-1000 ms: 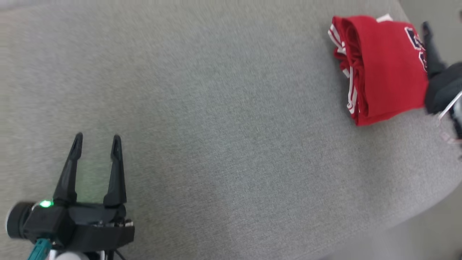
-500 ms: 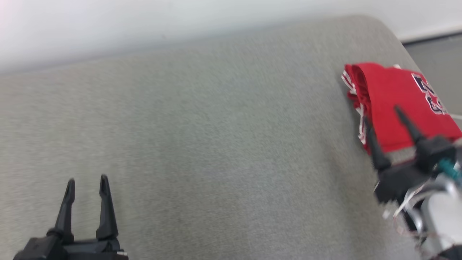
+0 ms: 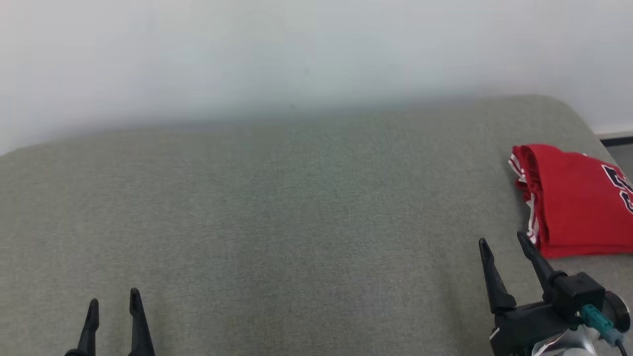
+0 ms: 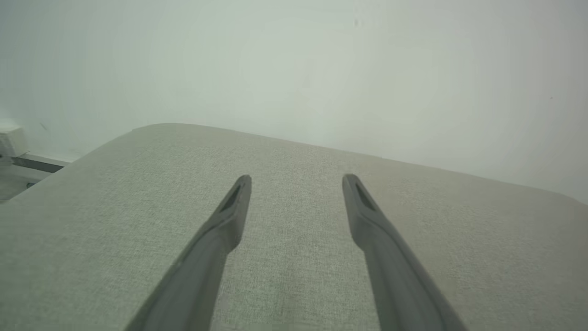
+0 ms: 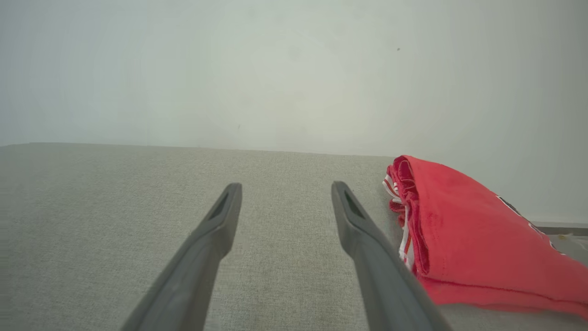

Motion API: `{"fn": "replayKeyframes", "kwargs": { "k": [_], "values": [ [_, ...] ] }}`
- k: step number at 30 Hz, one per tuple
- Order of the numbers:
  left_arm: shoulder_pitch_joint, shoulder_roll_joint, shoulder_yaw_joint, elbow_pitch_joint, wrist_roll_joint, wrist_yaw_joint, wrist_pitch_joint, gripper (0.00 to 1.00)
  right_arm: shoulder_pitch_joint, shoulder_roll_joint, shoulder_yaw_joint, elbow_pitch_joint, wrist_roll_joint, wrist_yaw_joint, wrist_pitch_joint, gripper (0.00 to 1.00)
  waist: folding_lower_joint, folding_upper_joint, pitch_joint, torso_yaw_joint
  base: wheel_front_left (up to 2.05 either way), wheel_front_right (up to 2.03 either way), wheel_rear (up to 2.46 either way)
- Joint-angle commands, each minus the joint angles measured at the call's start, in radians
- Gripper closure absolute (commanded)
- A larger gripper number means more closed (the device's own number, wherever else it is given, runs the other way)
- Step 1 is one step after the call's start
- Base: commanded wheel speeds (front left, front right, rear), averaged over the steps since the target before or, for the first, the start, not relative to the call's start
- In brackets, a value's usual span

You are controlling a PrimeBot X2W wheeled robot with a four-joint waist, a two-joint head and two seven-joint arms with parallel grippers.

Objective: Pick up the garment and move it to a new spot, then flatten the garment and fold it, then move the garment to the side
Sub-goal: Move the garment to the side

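In the head view, your left tool (image 3: 113, 301) sits at 7 o'clock. Its two dark fingers are spread and pinch nothing, with grey fabric showing between them. Your right tool (image 3: 502, 240) stands at 4 o'clock, also spread and empty, its fingers leaning toward 11 o'clock. The red jersey (image 3: 573, 202) lies folded at 3 o'clock on the grey fabric-covered bench (image 3: 296, 222), near the bench's rounded far-right corner. Its white-striped trim faces 9 o'clock and dark lettering runs off the frame's right edge. The right tool's outer fingertip comes just beside the jersey's near-left corner, but you cannot tell from here whether they touch. A pale wall (image 3: 296, 49) rises beyond the bench.

In the left wrist view, the left tool (image 4: 296, 179) is held wide over bare bench (image 4: 92, 207), with nothing between the fingers.

In the right wrist view, the right tool (image 5: 285, 186) is spread wide and empty. The red jersey (image 5: 468, 239) lies at 4 o'clock on the bench (image 5: 92, 230), just beside the right-hand finger, with its layered, striped edge turned toward the fingers.
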Motion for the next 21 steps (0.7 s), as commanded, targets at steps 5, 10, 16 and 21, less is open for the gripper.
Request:
{"fn": "replayKeyframes", "kwargs": {
  "k": [5, 10, 16, 21],
  "values": [
    [0.047, -0.002, 0.014, 0.042, 0.014, -0.003, -0.002, 0.00, 0.067, 0.080, -0.062, 0.009, -0.009, 0.000, -0.028, 0.00, 0.0003, 0.0001, -0.071, 0.072, 0.00, 0.00, 0.00],
    [0.068, -0.002, 0.012, 0.060, 0.024, -0.010, -0.002, 0.00, 0.105, 0.111, -0.116, 0.028, -0.026, 0.000, -0.043, 0.00, 0.0003, 0.0001, -0.085, 0.091, 0.00, 0.00, 0.00],
    [0.084, -0.002, 0.015, 0.069, 0.038, -0.014, -0.002, 0.00, 0.125, 0.131, -0.151, 0.052, -0.038, 0.000, -0.051, 0.00, 0.0003, 0.0001, -0.089, 0.096, 0.00, 0.00, 0.00],
    [0.087, -0.002, 0.017, 0.073, 0.045, -0.015, -0.002, 0.00, 0.122, 0.142, -0.151, 0.061, -0.041, 0.000, -0.055, 0.00, 0.0003, 0.0001, -0.085, 0.090, 0.00, 0.00, 0.00]
  ]
}}
